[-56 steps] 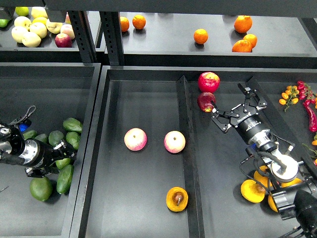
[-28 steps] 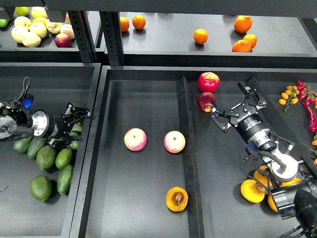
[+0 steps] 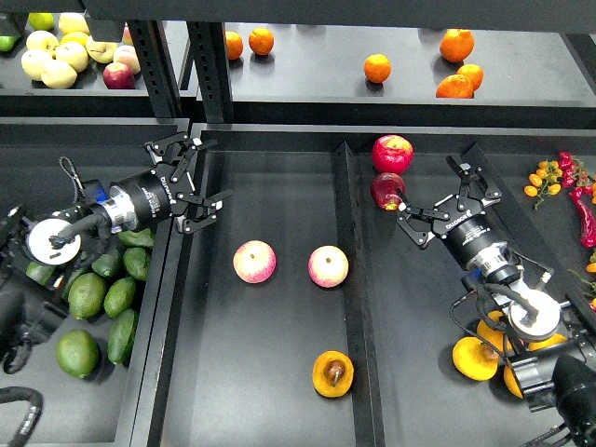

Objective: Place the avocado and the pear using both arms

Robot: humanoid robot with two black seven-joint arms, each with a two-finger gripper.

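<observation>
Where the left arm (image 3: pixel 84 223) crosses, avocados (image 3: pixel 102 298) partly hidden, pear (image 3: pixel 332 373) clear.

We see an evenly lit, sharp frame; the light seems to come from above. The black trays (image 3: pixel 279 372) look matte with soft grey reflections and no strong glare. The apples (image 3: pixel 254 262) carry small white highlights and throw only faint shadows. The lower left corner looks slightly soft.
</observation>
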